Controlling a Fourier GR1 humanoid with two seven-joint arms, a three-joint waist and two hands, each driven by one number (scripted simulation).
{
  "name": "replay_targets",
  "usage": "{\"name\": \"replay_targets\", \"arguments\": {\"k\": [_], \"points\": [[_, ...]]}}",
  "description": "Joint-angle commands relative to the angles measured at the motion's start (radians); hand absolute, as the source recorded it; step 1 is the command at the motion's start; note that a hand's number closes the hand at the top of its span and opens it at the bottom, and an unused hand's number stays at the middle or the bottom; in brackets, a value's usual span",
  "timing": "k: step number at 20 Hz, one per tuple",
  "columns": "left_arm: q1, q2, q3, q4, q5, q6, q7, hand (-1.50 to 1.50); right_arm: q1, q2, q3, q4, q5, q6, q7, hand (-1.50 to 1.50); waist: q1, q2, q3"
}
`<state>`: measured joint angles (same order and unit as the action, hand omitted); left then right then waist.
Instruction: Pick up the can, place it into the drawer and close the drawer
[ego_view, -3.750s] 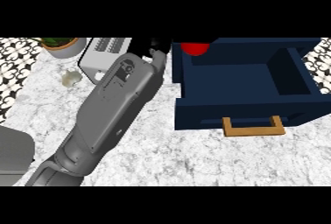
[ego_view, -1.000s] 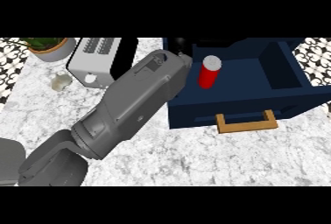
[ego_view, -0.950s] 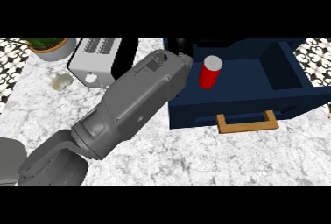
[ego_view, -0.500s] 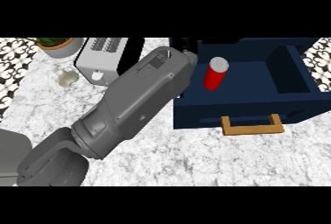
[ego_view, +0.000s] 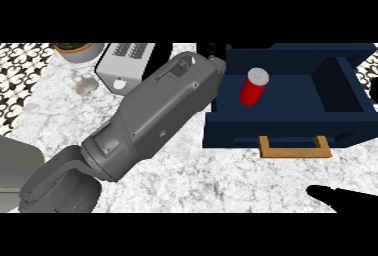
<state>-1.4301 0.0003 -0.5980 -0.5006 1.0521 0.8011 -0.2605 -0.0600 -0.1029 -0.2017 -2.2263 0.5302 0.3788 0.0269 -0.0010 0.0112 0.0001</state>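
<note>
Leftmost, a patterned black-and-white tiled strip (ego_view: 18, 70) borders the marble counter (ego_view: 221, 180), and a potted plant (ego_view: 74, 50) sits at the counter's far edge, cut off by the top of the view. Just right of the pot stands a pale toaster (ego_view: 125, 62) with slots on top and a round knob on its near face, and in front of it, on the marble, lies a small pale object (ego_view: 86, 86) too faint to identify. A big grey forearm (ego_view: 148, 125) rises from the lower left corner and runs diagonally up to the right, passing the toaster's right side and ending against the drawer's left wall; it covers much of the counter's middle. The left hand at its end is almost wholly hidden behind the wrist and the drawer's corner, so whether its fingers are open or curled cannot be told. Right of the arm is the open navy drawer (ego_view: 288, 132), with a wooden handle (ego_view: 293, 148) on its near face. The red can (ego_view: 252, 88) with a pale top stands upright inside the drawer, toward the left of the compartment, apart from the arm. At the lower right edge the right hand (ego_view: 347, 200) shows as a black shape low over the marble, fingers extended and holding nothing.
</note>
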Motion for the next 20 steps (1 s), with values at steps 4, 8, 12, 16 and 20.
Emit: {"name": "replay_targets", "arguments": {"k": [4,8,12,16,20], "points": [[0.044,0.012,-0.002,-0.029,-0.038,0.012,0.04,-1.5,-0.187,-0.008,0.165,0.268,0.295,-0.149,-0.051,-1.5,0.03,-0.005,0.0],[0.068,0.06,0.008,-0.069,-0.061,-0.001,0.044,-1.5,-0.31,-0.029,0.193,0.438,0.377,-0.179,-0.048,-1.5,0.033,-0.007,-0.001],[0.071,0.125,0.014,-0.139,-0.075,0.02,0.111,-1.5,-0.331,-0.046,0.242,0.577,0.468,-0.233,-0.1,-1.5,0.036,-0.012,0.0],[0.098,0.177,-0.004,-0.173,-0.104,0.002,0.149,-1.5,-0.44,-0.059,0.262,0.754,0.569,-0.283,-0.09,-1.5,0.039,-0.009,0.0],[0.106,0.21,-0.01,-0.225,-0.124,0.035,0.22,-1.5,-0.484,-0.049,0.237,0.976,0.614,-0.437,-0.153,-1.5,0.036,-0.007,0.001]]}}
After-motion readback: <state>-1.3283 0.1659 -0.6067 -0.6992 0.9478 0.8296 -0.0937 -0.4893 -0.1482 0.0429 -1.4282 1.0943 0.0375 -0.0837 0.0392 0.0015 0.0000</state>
